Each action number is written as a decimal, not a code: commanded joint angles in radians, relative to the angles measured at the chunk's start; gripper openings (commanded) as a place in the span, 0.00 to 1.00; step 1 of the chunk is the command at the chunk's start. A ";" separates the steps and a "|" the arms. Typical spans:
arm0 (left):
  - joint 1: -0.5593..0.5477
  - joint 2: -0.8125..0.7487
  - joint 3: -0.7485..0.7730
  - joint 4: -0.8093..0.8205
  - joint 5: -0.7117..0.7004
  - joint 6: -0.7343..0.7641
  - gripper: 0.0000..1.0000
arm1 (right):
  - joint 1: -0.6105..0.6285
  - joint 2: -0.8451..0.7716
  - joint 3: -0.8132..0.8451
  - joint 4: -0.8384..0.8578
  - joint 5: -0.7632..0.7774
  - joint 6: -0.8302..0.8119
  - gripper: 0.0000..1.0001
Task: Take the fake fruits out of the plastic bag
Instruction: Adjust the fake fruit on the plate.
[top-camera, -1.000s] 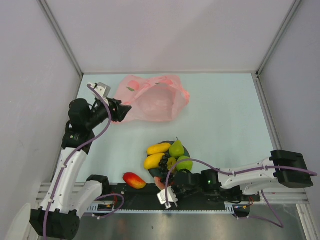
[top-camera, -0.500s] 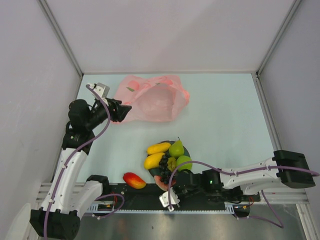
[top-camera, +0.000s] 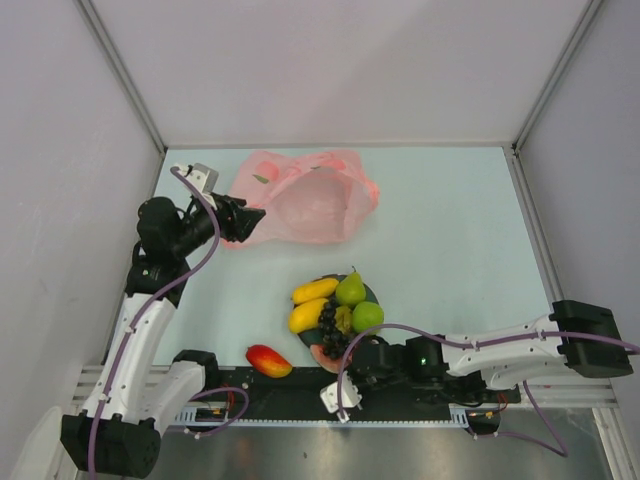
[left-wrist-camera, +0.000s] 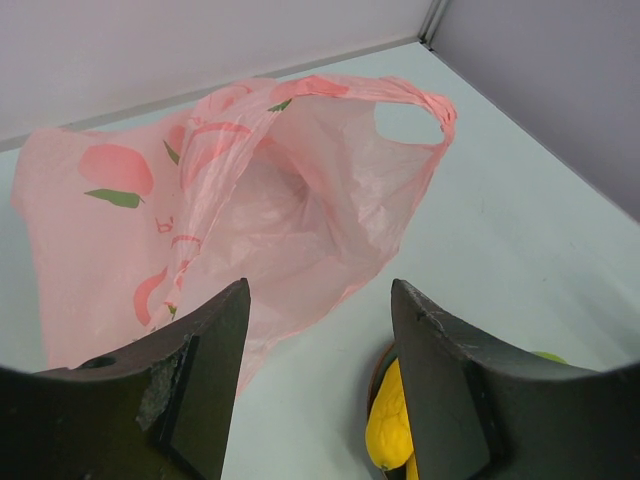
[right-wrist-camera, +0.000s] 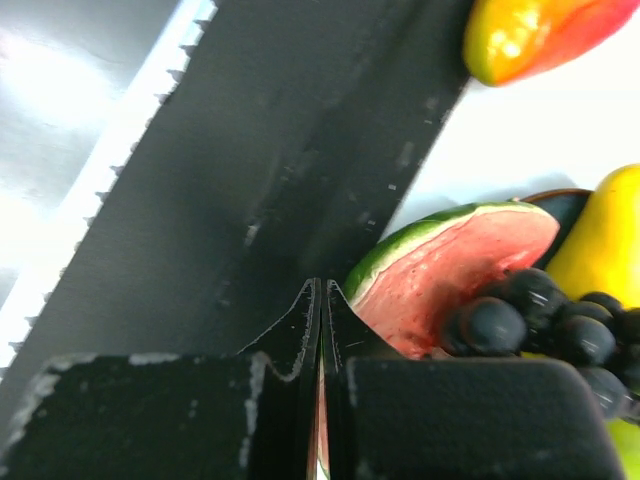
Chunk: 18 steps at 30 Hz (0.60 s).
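Note:
The pink plastic bag (top-camera: 305, 200) lies open and crumpled at the back of the table; it fills the left wrist view (left-wrist-camera: 250, 200). My left gripper (top-camera: 248, 219) is open at the bag's left edge (left-wrist-camera: 320, 292) and holds nothing. Yellow mangoes (top-camera: 310, 305), a green pear (top-camera: 350, 289), a green apple (top-camera: 368, 316) and dark grapes (top-camera: 330, 330) sit on the dark plate (top-camera: 371, 294). A watermelon slice (right-wrist-camera: 450, 265) lies at the plate's near edge. A red-yellow mango (top-camera: 268, 360) lies on the table. My right gripper (top-camera: 346, 368) is shut, its tips (right-wrist-camera: 321, 295) just beside the watermelon slice.
The black base rail (top-camera: 290, 392) runs along the near edge, right under my right gripper. Grey walls enclose the table on three sides. A yellow mango (left-wrist-camera: 388, 430) on the plate shows past my left gripper's right finger.
The plate with its fruits has shifted slightly away from the near edge and to the left. My right arm has moved a little. My left arm has hardly moved.

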 joint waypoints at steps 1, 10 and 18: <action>0.009 -0.003 -0.006 0.047 0.031 -0.036 0.64 | -0.033 -0.032 0.055 -0.023 0.083 -0.064 0.00; 0.009 -0.009 -0.010 0.047 0.039 -0.048 0.63 | -0.087 -0.031 0.082 -0.066 0.074 -0.150 0.00; 0.010 -0.007 -0.018 0.059 0.042 -0.063 0.64 | -0.138 -0.020 0.096 -0.072 0.059 -0.178 0.00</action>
